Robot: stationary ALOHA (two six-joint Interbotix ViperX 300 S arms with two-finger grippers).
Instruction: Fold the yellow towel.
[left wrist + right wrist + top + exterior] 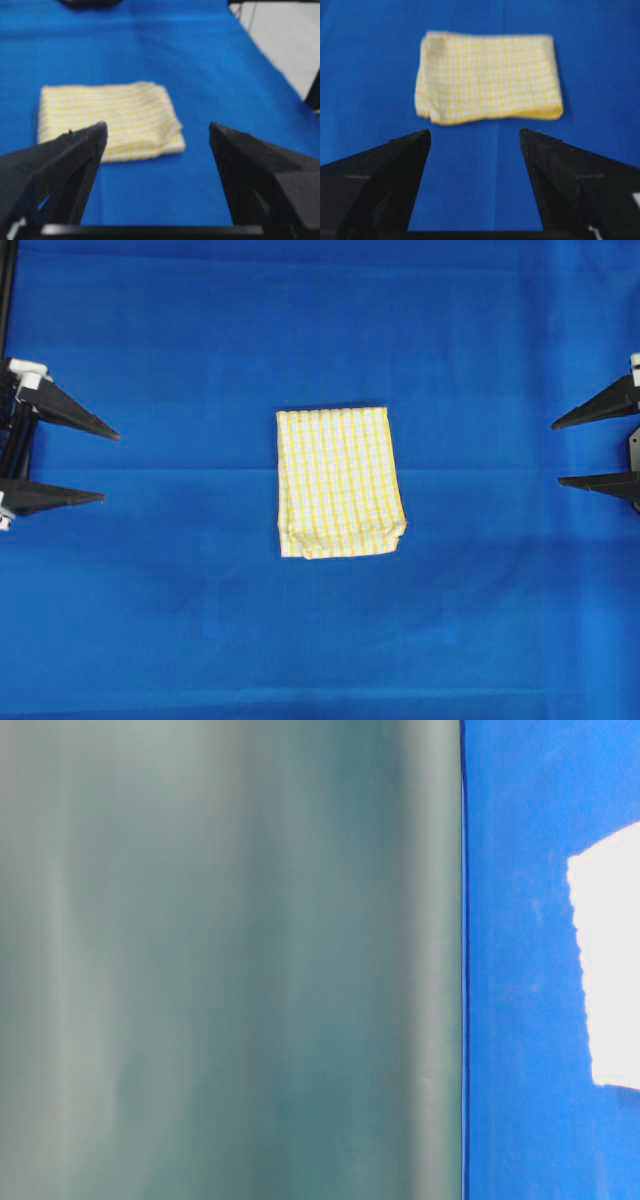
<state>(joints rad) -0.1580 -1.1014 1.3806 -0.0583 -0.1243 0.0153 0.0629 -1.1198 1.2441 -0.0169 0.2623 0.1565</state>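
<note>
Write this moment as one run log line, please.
towel: folded, flat on sheet | left gripper: open, clear | right gripper: open, clear

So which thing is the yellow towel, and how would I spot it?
Look at the big blue sheet covering the table. Right in its middle lies the yellow towel, folded into a neat rectangle. It is the only pale, yellow-checked thing there; everything around it is plain blue.

A robotics lab setup: a table draped in a plain blue sheet (320,330), two black robot arms at its left and right edges, each carrying a camera.
</note>
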